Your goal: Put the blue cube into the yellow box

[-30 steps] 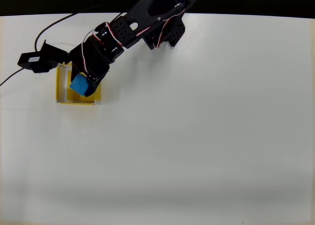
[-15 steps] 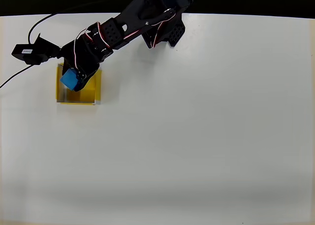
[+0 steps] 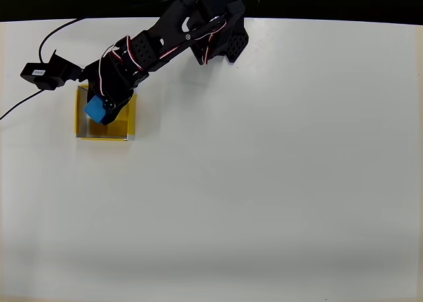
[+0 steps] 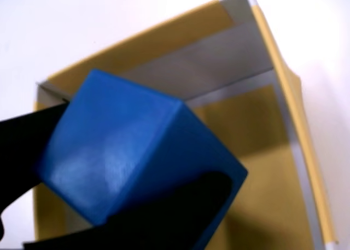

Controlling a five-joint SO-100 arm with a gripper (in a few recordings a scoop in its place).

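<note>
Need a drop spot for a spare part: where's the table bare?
The table is bare right of and below the yellow box. It is crowded at top left: the arm's end effector holds the blue cube over the box, cables beside it.

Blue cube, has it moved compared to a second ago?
Yes. In the overhead view the blue cube, held in the gripper, has shifted slightly left, from the middle of the yellow box toward its left side.

Black arm stretched from its base toward the overhead view's left, wrist bent down; claw (image 3: pixel 100 108) clamped on the cube (image 3: pixel 96 109), dark fingers (image 4: pixel 180 217) pressing opposite faces.
</note>
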